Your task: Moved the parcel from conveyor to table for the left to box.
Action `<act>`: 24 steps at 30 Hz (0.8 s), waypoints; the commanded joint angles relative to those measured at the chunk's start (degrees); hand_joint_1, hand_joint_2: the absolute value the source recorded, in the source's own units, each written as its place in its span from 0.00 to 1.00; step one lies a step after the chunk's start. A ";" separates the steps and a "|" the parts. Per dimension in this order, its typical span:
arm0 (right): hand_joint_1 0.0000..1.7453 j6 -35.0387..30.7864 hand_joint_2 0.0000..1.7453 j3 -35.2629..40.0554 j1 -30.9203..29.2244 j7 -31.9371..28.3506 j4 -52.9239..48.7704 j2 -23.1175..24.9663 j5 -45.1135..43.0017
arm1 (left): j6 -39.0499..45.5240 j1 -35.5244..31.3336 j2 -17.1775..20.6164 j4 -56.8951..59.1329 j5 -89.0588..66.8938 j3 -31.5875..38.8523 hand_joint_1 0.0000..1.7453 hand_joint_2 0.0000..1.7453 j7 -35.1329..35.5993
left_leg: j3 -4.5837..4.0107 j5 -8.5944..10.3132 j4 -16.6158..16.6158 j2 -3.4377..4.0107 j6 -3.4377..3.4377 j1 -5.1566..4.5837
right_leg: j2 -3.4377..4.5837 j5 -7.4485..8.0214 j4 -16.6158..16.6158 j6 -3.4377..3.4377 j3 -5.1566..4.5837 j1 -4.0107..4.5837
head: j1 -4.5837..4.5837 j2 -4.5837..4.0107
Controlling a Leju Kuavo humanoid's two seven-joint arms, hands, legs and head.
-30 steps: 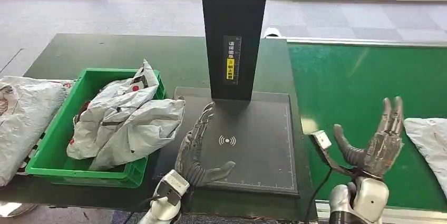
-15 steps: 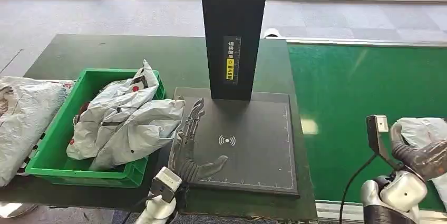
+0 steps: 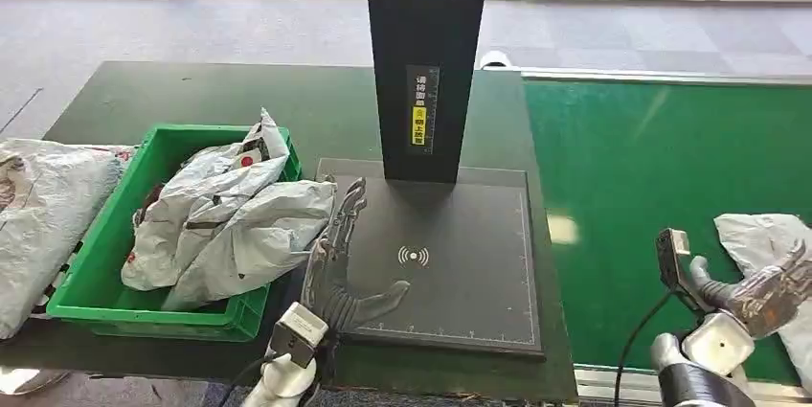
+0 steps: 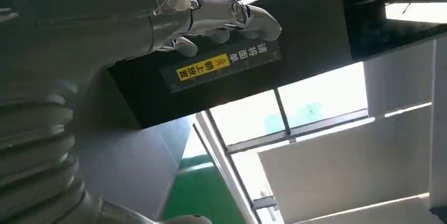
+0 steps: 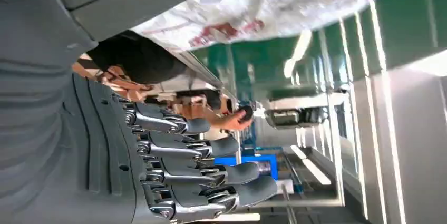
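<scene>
A grey-white plastic parcel [image 3: 761, 235] lies on the green conveyor [image 3: 651, 158] at the far right edge. My right hand [image 3: 766, 292] is low at the parcel's near edge, with the fingers spread and reaching onto its lower part and the thumb standing apart on the left. In the right wrist view the fingers [image 5: 211, 168] are stretched out and hold nothing, and the parcel [image 5: 295, 8] lies beside the thumb. My left hand [image 3: 340, 259] hovers open, on its edge, over the left side of the black scanner pad [image 3: 469, 263]. Its fingertips [image 4: 237, 16] point at the column.
A green crate [image 3: 91, 297] on the dark table holds several grey parcels [image 3: 230, 220], and another parcel [image 3: 43, 206] lies left of it. A black scanner column [image 3: 426, 62] rises behind the pad. A person [image 5: 153, 68] stands in the distance in the right wrist view.
My right hand has come down from a raised, fingers-up pose and moved right to the parcel's near edge. The left hand has drifted slightly left.
</scene>
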 commanded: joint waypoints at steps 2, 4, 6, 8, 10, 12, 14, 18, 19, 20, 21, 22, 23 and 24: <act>0.00 0.19 1.00 -4.10 -2.99 -0.73 12.96 -1.97 2.97 | -0.30 -0.68 -1.92 2.48 -0.32 3.55 0.00 1.00 -1.75 | 0.13 -0.02 -0.08 0.07 0.03 -0.01 | 0.08 0.02 -0.11 -0.02 0.12 0.00 | 0.00 0.00; 0.00 0.28 1.00 -4.10 -3.16 -0.72 12.98 -1.92 3.01 | -0.29 -0.67 -1.90 2.47 -0.32 3.56 0.00 1.00 -1.75 | 0.15 -0.02 -0.09 0.07 0.02 -0.02 | 0.10 0.01 -0.10 -0.03 0.12 -0.01 | 0.00 0.00; 0.00 0.28 1.00 -4.10 -3.16 -0.72 12.98 -1.92 3.01 | -0.29 -0.67 -1.90 2.47 -0.32 3.56 0.00 1.00 -1.75 | 0.05 -0.01 -0.04 0.04 0.02 -0.03 | 0.06 0.00 -0.03 -0.02 0.03 -0.02 | 0.00 0.00; 0.00 0.28 1.00 -4.10 -3.16 -0.72 12.98 -1.92 3.01 | -0.29 -0.67 -1.90 2.47 -0.32 3.56 0.00 1.00 -1.75 | 0.07 -0.01 -0.05 0.08 0.02 -0.02 | 0.10 0.01 -0.05 -0.02 0.04 -0.01 | 0.00 0.00; 0.00 0.28 1.00 -4.10 -3.16 -0.72 12.98 -1.92 3.01 | -0.29 -0.67 -1.90 2.47 -0.32 3.56 0.00 1.00 -1.75 | 0.12 -0.01 -0.07 0.09 0.02 -0.02 | 0.12 0.02 -0.08 -0.02 0.08 -0.01 | 0.00 0.00; 0.00 0.28 1.00 -4.10 -3.16 -0.72 12.98 -1.92 3.01 | -0.29 -0.67 -1.90 2.47 -0.32 3.56 0.00 1.00 -1.75 | 0.05 -0.01 -0.03 0.06 0.02 -0.02 | 0.07 0.01 -0.03 -0.01 0.02 -0.01 | 0.00 0.00; 0.00 0.28 1.00 -4.10 -3.16 -0.72 12.98 -1.92 3.01 | -0.29 -0.67 -1.90 2.47 -0.32 3.56 0.00 1.00 -1.75 | 0.05 -0.01 -0.04 0.06 0.02 -0.02 | 0.07 0.02 -0.04 -0.01 0.03 -0.01 | 0.00 0.00; 0.00 2.16 1.00 -4.41 -3.51 1.94 13.58 -2.07 4.19 | -0.02 -0.34 -1.73 2.24 -0.24 3.28 0.00 1.00 -1.75 | 0.13 -0.02 -0.09 0.07 0.03 0.00 | 0.10 0.03 -0.13 -0.03 0.12 0.01 | 0.00 0.00; 0.00 3.21 1.00 -4.60 -3.42 2.71 13.73 -2.14 4.69 | -0.12 -0.20 -1.55 2.16 -0.08 2.95 0.00 1.00 -1.75 | 0.08 -0.02 -0.05 0.07 0.02 -0.02 | 0.09 0.01 -0.05 -0.02 0.05 -0.01 | 0.00 0.00; 0.00 5.85 1.00 -5.04 -3.33 2.88 14.44 -2.50 4.86 | -0.34 -0.25 -1.39 2.27 0.07 2.57 0.00 1.00 -1.75 | 0.15 -0.02 -0.10 0.11 0.03 -0.02 | 0.13 0.02 -0.11 -0.03 0.11 -0.01 | 0.00 0.00; 0.00 6.94 1.00 -5.50 -3.15 2.75 14.30 -2.57 4.85 | -0.40 -0.35 -1.28 2.44 0.20 2.35 0.00 1.00 -1.75 | 0.10 -0.02 -0.06 0.07 0.02 -0.02 | 0.09 0.00 -0.07 -0.02 0.07 -0.02 | 0.00 0.00; 0.00 7.54 1.00 -5.99 -2.76 2.44 14.28 -2.83 4.82 | -0.49 -0.52 -1.23 2.70 0.33 2.17 0.00 1.00 -1.75 | 0.16 -0.03 -0.10 0.10 0.03 -0.02 | 0.13 0.02 -0.12 -0.03 0.12 -0.01 | 0.00 0.00; 0.00 7.54 1.00 -6.03 -2.39 2.55 14.23 -3.17 4.87 | -0.59 -0.76 -1.21 3.05 0.28 2.03 0.00 1.00 -1.75 | 0.12 -0.01 -0.07 0.02 0.02 -0.03 | 0.04 -0.01 -0.07 -0.02 0.10 -0.02 | 0.00 0.00; 0.00 7.55 1.00 -6.67 -1.77 2.76 14.08 -3.39 4.87 | -0.77 -1.14 -1.31 3.34 0.51 2.00 0.00 1.00 -1.75 | 0.14 -0.01 -0.10 0.02 0.03 -0.02 | 0.04 0.00 -0.10 -0.03 0.13 -0.01 | 0.00 0.00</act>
